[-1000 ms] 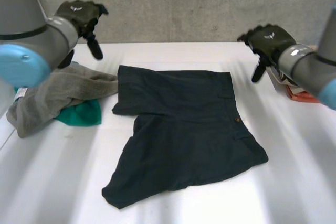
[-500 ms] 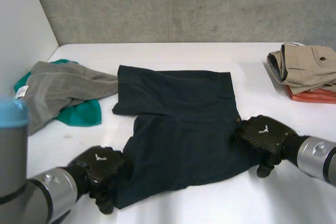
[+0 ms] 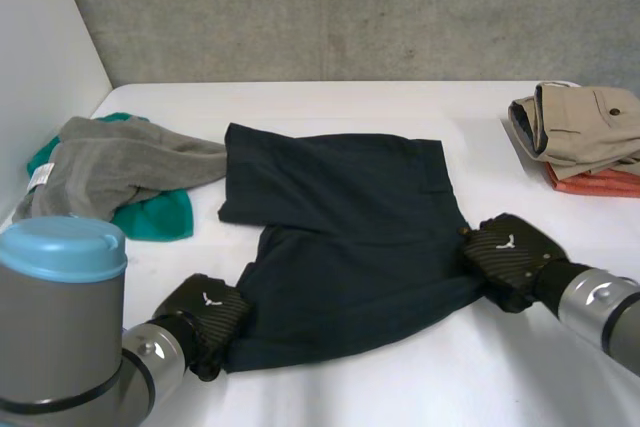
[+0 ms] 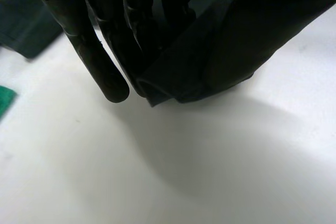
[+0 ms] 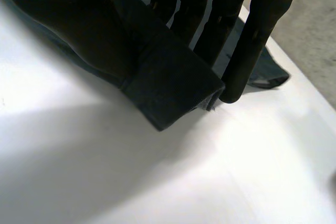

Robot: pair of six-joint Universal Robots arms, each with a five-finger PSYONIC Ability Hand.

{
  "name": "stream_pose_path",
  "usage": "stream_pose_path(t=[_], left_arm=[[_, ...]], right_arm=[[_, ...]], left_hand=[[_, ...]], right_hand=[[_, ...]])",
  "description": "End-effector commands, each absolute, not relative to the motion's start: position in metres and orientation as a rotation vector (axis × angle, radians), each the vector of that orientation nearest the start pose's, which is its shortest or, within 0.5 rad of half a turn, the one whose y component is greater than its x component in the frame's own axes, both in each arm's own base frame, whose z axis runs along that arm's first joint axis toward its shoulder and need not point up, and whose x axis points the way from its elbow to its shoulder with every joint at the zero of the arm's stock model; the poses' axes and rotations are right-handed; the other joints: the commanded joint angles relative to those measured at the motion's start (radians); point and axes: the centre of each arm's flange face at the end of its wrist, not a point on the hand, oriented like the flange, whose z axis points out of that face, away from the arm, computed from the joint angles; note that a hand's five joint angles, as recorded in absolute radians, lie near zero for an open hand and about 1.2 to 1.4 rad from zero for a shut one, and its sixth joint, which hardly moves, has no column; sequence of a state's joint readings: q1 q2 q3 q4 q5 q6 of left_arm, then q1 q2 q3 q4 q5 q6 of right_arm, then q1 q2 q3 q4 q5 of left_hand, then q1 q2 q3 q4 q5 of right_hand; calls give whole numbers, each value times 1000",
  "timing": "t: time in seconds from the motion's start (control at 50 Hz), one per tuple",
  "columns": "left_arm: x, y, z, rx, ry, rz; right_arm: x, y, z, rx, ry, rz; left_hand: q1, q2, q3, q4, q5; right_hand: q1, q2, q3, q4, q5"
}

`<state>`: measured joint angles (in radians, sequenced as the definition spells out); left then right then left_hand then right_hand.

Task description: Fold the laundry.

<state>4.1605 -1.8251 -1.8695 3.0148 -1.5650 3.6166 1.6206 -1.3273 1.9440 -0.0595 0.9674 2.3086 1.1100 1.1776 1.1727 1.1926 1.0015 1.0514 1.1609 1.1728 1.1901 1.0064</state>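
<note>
Dark navy shorts (image 3: 350,237) lie flat in the middle of the white table (image 3: 330,97). My left hand (image 3: 205,319) is at their near left corner, and in the left wrist view its fingers (image 4: 105,56) pinch a fold of the dark hem (image 4: 210,51). My right hand (image 3: 508,255) is at the near right corner. In the right wrist view its fingers (image 5: 252,30) and thumb are closed on a doubled piece of the shorts (image 5: 168,82), lifted a little off the table.
A grey garment (image 3: 110,172) lies over a green one (image 3: 155,215) at the left. Folded beige clothing (image 3: 580,127) sits on an orange piece (image 3: 595,182) at the far right. A concrete wall runs behind the table.
Both arms came down from the far side to the near corners of the shorts. Both hands closed on the cloth, and the near edge has bunched slightly inward.
</note>
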Motion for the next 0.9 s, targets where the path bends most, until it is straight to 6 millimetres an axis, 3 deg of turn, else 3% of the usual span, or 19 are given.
stream_pose_path(t=[0.02,0.16,0.22,0.3,0.32,0.38,0.4,0.44,0.46,0.58,0.74,0.82,0.84,0.86,0.88,0.9], left_arm=[[-245,-119,181,1519,2459,-1362],[-231,-75,206,1780,2471,-1093],[-231,-72,215,1825,2461,-1078],[-245,-106,224,1756,2393,-1278],[-250,-127,225,1698,2360,-1352],[-259,-160,227,1615,2296,-1462],[-265,-184,228,1568,2248,-1538],[-274,-208,229,1530,2191,-1621],[-284,-229,233,1496,2133,-1713],[-331,-291,241,1409,1927,-1976],[-364,-356,227,1252,1798,-2067],[-375,-368,210,1258,1797,-2050],[-378,-367,208,1268,1796,-2052],[-381,-366,205,1281,1800,-2049],[-384,-365,203,1286,1802,-2048],[-387,-364,197,1293,1809,-2028]], right_arm=[[173,-224,185,-1538,2223,-1504],[166,-181,202,-1772,2210,-1072],[167,-180,207,-1845,2147,-1066],[175,-198,208,-1749,2139,-1161],[177,-211,207,-1685,2159,-1212],[180,-232,208,-1594,2184,-1309],[181,-246,209,-1540,2192,-1384],[184,-261,210,-1500,2189,-1463],[188,-274,211,-1462,2180,-1539],[201,-331,208,-1262,2198,-1828],[214,-381,190,-1112,2166,-2068],[225,-400,174,-1121,2107,-2142],[227,-404,170,-1121,2100,-2155],[229,-407,166,-1119,2098,-2165],[232,-414,157,-1111,2100,-2193],[233,-418,154,-1099,2104,-2209]], left_hand=[[286,219,224,204,220],[286,219,224,204,220],[286,219,224,204,220],[286,219,224,204,220],[286,219,224,204,220],[286,219,224,204,220],[286,219,224,204,220],[286,219,224,204,220],[286,219,224,204,220],[286,219,224,204,220],[286,219,224,204,220],[286,219,224,204,220],[103,36,41,21,37],[-267,-335,-330,-350,-334],[-669,-737,-732,-752,-735],[-935,-1003,-998,-1018,-1002]], right_hand=[[345,235,223,206,215],[345,235,223,206,215],[345,235,223,206,215],[345,235,223,206,215],[345,235,223,206,215],[345,235,223,206,215],[345,235,223,206,215],[345,235,223,206,215],[345,235,223,206,215],[345,235,223,206,215],[345,235,223,206,215],[286,177,165,148,157],[-115,-225,-237,-254,-245],[-576,-685,-697,-714,-705],[-877,-986,-998,-1016,-1006],[-877,-986,-998,-1016,-1006]])
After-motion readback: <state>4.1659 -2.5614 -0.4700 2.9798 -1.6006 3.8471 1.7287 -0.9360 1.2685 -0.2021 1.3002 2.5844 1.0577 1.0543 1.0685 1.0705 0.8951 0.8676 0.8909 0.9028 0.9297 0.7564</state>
